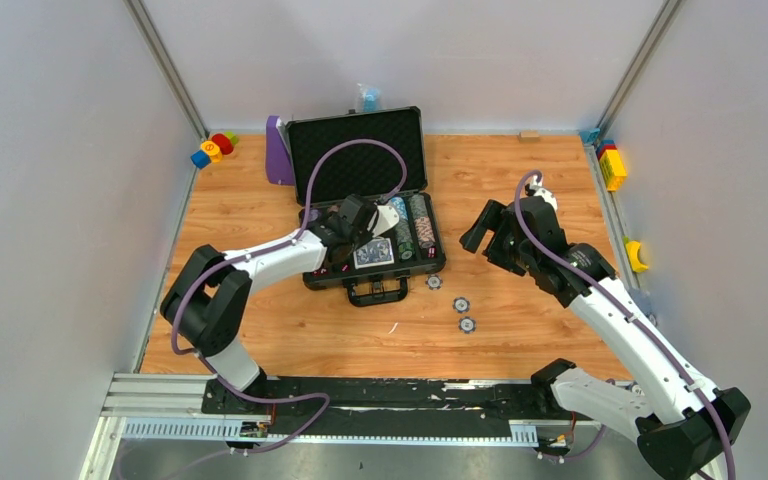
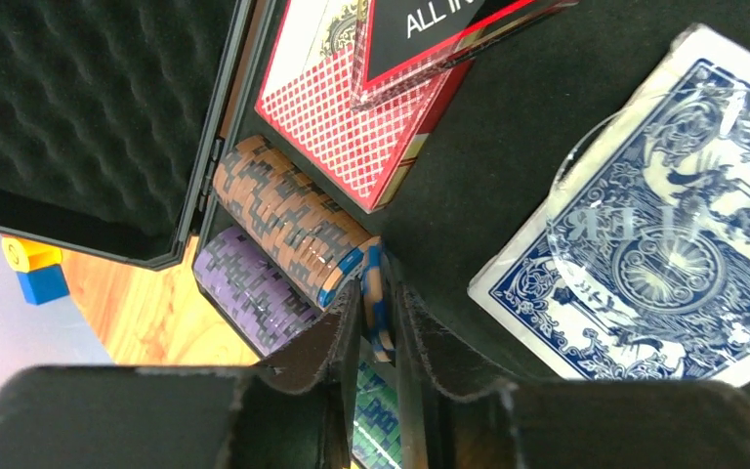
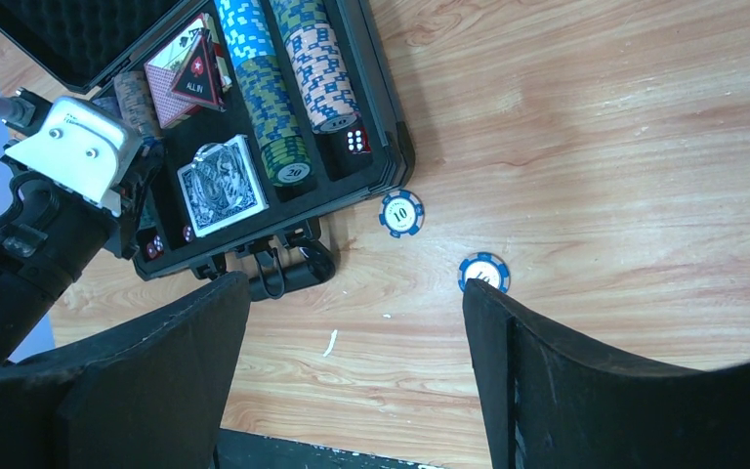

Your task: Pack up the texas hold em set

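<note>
The dark grey briefcase (image 1: 358, 150) lies open at the table's back centre, lid up. Inside are rows of striped chips (image 2: 288, 220), a red deck (image 2: 352, 117) under an "ALL IN" triangle, and a blue deck (image 2: 664, 254) under a clear round button. My left gripper (image 2: 379, 287) is down in the case at the end of the orange row. An orange-and-blue chip (image 2: 377, 305) stands on edge between its fingers, with thin gaps either side. Three blue chips (image 1: 434, 282) (image 1: 460, 303) (image 1: 467, 324) lie on the wood in front of the case. My right gripper (image 3: 356, 283) hangs wide open and empty above them.
A purple stand (image 1: 278, 150) leans at the case's left. Coloured toy blocks (image 1: 214, 148) sit in the back left corner and more of them (image 1: 612, 165) along the right wall. A bottle (image 1: 368, 97) stands behind the lid. The case handle (image 3: 283, 274) points toward the arms.
</note>
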Action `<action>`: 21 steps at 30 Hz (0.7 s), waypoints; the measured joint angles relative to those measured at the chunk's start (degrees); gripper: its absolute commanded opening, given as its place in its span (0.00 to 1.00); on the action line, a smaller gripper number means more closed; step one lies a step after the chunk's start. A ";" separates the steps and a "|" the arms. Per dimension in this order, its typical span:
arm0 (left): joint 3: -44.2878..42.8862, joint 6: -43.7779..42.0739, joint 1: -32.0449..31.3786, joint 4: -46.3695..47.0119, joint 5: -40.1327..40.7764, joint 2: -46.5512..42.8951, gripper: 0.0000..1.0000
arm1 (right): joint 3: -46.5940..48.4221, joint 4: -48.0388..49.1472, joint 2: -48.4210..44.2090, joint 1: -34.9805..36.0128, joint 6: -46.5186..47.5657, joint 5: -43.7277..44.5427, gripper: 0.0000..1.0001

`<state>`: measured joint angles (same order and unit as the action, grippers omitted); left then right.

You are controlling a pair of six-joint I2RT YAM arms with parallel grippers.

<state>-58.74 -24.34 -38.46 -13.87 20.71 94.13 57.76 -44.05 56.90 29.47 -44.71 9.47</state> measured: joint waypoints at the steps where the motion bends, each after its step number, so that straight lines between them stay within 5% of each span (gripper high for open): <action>1: -0.02 -0.11 0.07 0.22 0.22 0.26 0.33 | -0.02 0.00 0.00 0.00 0.00 -0.09 0.81; 21: -0.02 1.07 0.35 0.70 3.89 -0.02 0.47 | -0.11 0.00 -0.02 0.00 -0.20 -1.07 0.80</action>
<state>-58.76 -23.27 -38.11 -13.17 24.60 94.11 57.65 -44.05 56.88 29.47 -44.91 8.40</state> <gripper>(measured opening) 0.455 0.807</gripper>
